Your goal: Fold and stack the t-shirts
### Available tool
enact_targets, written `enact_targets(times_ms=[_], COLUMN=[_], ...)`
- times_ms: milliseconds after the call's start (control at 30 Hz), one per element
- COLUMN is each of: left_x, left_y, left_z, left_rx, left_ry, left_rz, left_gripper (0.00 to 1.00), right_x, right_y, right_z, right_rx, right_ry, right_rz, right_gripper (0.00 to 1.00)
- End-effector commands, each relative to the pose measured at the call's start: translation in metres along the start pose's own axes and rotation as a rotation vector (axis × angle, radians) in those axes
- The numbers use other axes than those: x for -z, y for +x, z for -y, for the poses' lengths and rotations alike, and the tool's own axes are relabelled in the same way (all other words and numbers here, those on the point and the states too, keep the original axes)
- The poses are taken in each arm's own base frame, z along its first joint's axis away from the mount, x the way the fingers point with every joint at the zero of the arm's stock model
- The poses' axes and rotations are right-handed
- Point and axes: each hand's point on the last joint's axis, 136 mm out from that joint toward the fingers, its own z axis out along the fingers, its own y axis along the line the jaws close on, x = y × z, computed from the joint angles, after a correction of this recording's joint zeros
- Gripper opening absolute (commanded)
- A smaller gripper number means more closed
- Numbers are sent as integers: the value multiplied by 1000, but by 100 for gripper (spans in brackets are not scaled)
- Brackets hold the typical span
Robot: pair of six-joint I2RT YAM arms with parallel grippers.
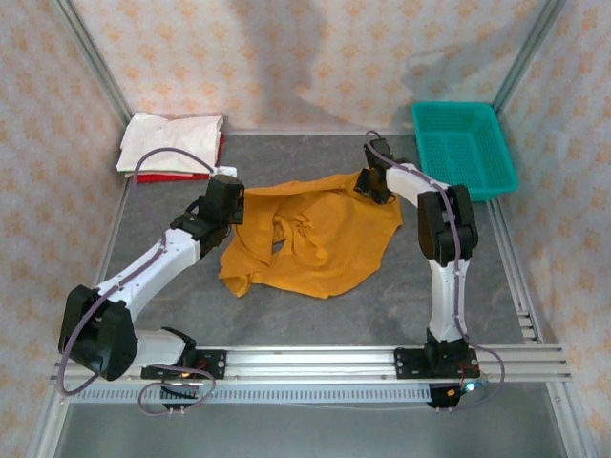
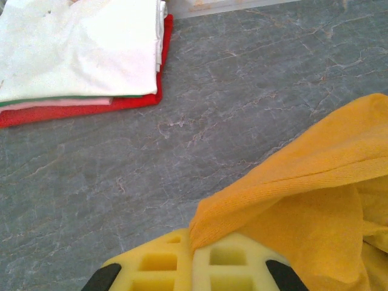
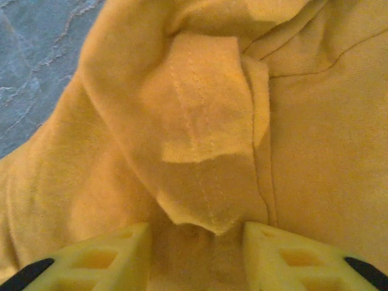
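- While the mustard-orange t-shirt (image 1: 315,243) is lying crumpled and unfolded in the middle of the table (image 1: 382,305), the white t-shirt (image 2: 79,48) and red t-shirt (image 2: 73,112) are being kept as a folded stack at the far-left corner, white on top of red.
- Progress, as judged: two of three shirts are being counted as done. The orange one's fold and its placing on the stack are being left to do.
- Teal basket (image 1: 453,107) is sitting at the far right, well apart from the cloth.
- Left gripper (image 2: 193,254) is being held raised at the shirt's far-left edge, with the arm reaching forward over the table. Its fingers are pressed together, and an edge of orange cloth is being pinched between them.
- Right gripper (image 3: 197,233) is being pointed down at the shirt's far-right corner, with the arm bent at the elbow. Its jaws are being held apart, and a sleeve-like fold is lying between them, not being clamped as far as can be seen.
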Motion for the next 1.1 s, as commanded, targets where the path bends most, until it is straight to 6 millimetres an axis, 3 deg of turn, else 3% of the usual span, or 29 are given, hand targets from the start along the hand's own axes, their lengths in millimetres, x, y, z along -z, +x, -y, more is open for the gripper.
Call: enact_targets(times_ms=[0,133,300,633,767,933,1067], left_x=[2,3,12,43,71,122,176], left_y=[-8,-11,-20,-42,-60,-85,-100], left_z=[-12,-14,-20,-43,-55,-59,-51], left_rx=[27,36,64,111,117,111,105], left_ry=[-47,-50,-56,-90,-86,27,211], left_rz=[36,43,76,163,216,314,397], left_gripper=[0,0,0,0,0,0,0], right_x=[-4,8,58,160,222,324,416], right_y=[-6,-15,-35,-54,-55,-50,-34], right_z=[-3,-8,-22,-32,-31,-21,-4], right_rx=[-20,-18,-6,6,24,68,105], right_ry=[-16,-33,-87,-183,-248,-321,-385], right_rz=[3,40,133,287,394,574,736], right_gripper=[35,17,0,0,0,0,0])
